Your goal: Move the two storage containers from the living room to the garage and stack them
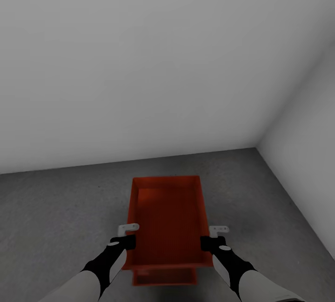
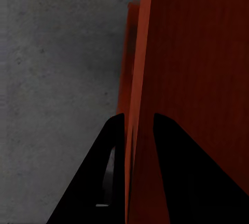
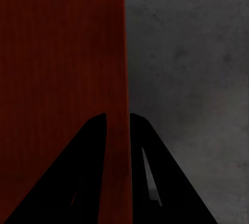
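Both storage containers, upper (image 1: pixel 168 220) and lower (image 1: pixel 164 277), are orange-red; the upper interior appears finely ribbed, though shadow obscures detail. The floor (image 1: pixel 56 209) is mottled dark grey, the walls (image 1: pixel 139 60) plain white. Each gripper, left (image 2: pixel 134 123) and right (image 3: pixel 118 117), has black fingers.

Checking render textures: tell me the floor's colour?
Dark mottled grey floor, clearest in the head view.

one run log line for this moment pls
place: garage corner | both grippers: shut on upper container walls | lower container: on floor beneath | stack: not released
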